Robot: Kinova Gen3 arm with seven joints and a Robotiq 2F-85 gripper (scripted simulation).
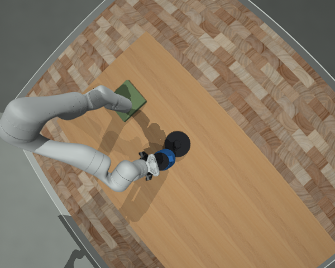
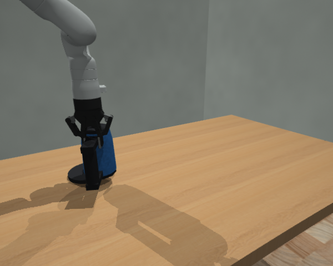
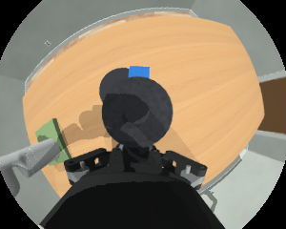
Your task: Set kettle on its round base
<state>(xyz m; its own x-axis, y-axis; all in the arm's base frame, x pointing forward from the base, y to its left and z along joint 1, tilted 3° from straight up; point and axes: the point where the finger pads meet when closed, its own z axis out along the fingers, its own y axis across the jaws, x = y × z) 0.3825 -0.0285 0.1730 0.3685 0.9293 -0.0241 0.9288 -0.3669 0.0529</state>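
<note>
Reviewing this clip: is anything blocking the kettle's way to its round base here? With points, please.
Nothing visible stands between the blue kettle (image 1: 171, 159) (image 2: 106, 157), held by its handle (image 2: 91, 168) in the gripper (image 2: 91, 143), and the black round base (image 1: 185, 144) (image 2: 75, 174) (image 3: 110, 86) beside it.
</note>
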